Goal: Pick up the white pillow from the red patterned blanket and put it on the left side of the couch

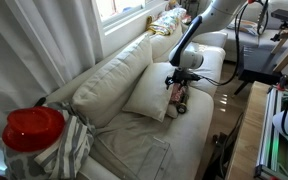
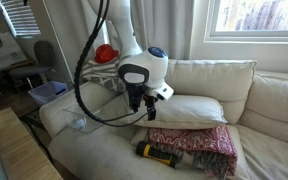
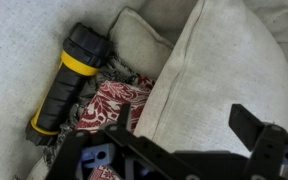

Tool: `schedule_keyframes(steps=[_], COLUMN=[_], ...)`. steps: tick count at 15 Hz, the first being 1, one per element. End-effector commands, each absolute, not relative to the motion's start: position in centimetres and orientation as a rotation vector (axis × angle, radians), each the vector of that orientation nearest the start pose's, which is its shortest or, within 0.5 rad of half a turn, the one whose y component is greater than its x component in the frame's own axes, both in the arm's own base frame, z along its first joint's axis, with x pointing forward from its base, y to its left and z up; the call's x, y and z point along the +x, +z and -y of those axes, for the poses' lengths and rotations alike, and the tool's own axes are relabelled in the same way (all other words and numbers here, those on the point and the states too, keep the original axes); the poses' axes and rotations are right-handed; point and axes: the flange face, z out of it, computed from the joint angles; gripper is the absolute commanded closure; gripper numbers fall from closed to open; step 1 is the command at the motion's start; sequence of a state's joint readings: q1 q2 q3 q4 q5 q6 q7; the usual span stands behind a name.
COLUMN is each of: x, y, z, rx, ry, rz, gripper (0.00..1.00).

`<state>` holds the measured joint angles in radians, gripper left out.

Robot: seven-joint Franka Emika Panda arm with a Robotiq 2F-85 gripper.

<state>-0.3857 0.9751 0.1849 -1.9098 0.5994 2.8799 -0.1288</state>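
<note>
The white pillow (image 2: 191, 108) lies on the red patterned blanket (image 2: 202, 142) on the couch (image 2: 94, 150) seat, leaning toward the back cushions. In the wrist view the pillow (image 3: 219, 70) fills the right side and the blanket (image 3: 114, 100) shows at its left edge. My gripper (image 3: 184, 121) is open, its two fingers spread just above the pillow's near end with nothing between them. In both exterior views the gripper (image 1: 180, 88) (image 2: 141, 110) hangs at the pillow's (image 1: 147, 95) end, above the blanket's (image 1: 180, 103) edge.
A black and yellow flashlight (image 3: 62, 82) (image 2: 156, 152) lies on the seat beside the blanket. A shiny red round object (image 1: 32, 128) and a grey-white striped cloth (image 1: 72, 148) sit at the couch's other end. A window (image 2: 254, 18) is behind the couch.
</note>
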Motion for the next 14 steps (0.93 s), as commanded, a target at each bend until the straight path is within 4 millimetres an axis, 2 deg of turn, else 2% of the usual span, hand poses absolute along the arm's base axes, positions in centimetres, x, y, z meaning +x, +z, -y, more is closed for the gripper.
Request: schedule_keyframes(steps=[1, 5, 9, 12, 14], x=[56.3, 57.4, 57.2, 57.1, 57.1], y=[-4.2, -5.9, -8.1, -9.3, -9.8], z=[15.3, 16.4, 16.6, 16.5, 16.1], rx=[-2.551, -2.495, -2.526, -2.49, -2.449], ry=[-0.14, -0.339, -0.483, -0.514, -0.51], rz=[-1.132, -1.246, -1.322, -1.401, -1.472], gripper=[0.0, 0.0, 0.0, 0.0, 0.28])
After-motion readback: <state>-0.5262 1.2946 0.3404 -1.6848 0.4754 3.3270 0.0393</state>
